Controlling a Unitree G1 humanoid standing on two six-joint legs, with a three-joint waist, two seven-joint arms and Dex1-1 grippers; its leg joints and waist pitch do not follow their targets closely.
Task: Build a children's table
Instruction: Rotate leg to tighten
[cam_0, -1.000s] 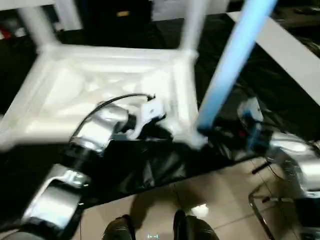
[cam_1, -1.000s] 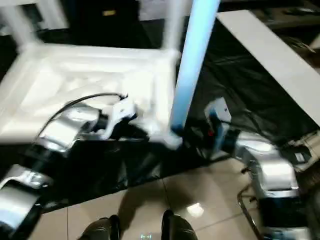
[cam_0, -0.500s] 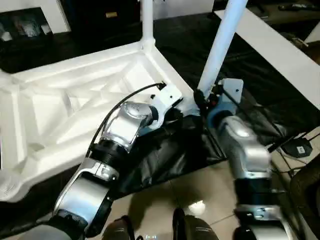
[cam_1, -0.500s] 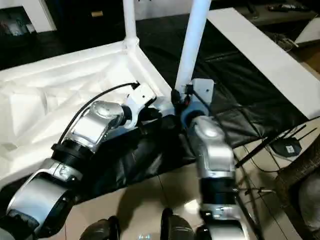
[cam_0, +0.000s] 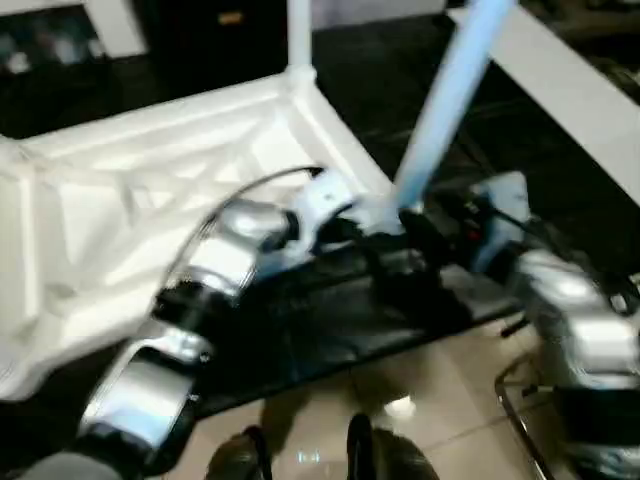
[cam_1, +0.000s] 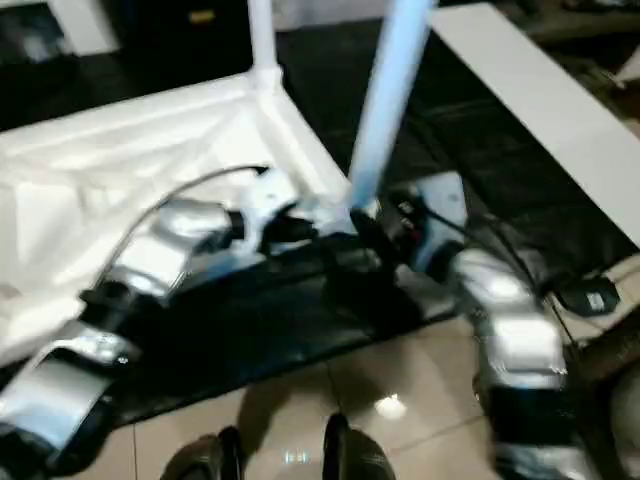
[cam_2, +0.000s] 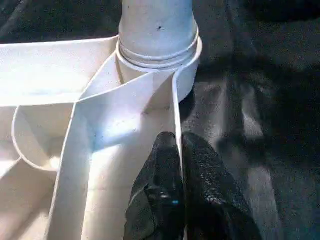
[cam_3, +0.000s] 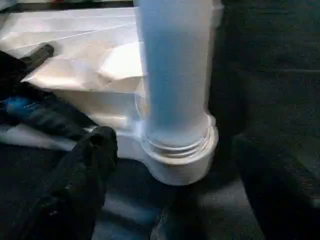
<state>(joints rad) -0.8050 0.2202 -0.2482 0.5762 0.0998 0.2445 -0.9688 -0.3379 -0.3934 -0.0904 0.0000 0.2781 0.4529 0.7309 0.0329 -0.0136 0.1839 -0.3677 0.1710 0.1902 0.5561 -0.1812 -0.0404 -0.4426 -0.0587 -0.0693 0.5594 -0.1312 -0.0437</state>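
Observation:
The children's table top (cam_0: 150, 200) lies upside down on the black cover, ribbed underside up. One white leg (cam_0: 298, 35) stands in the far corner socket. Another leg (cam_0: 445, 110) stands in the near corner socket (cam_3: 180, 150). My left gripper (cam_2: 178, 142) is shut on the top's thin rim wall just beside that socket. My right gripper (cam_3: 175, 160) is open, with one finger (cam_3: 92, 155) on either side of the leg's base and neither touching it.
The black cover (cam_0: 330, 320) hangs over the table's front edge. A long white panel (cam_0: 560, 90) lies at the back right. Tiled floor, my feet (cam_0: 300, 455) and a metal frame (cam_0: 520, 400) are below. A small device with cables (cam_1: 590, 295) lies at the right.
My right gripper has opened and come off the near leg's base, and its forearm has drawn back to the right. The left gripper stays clamped on the rim. The camera shifted.

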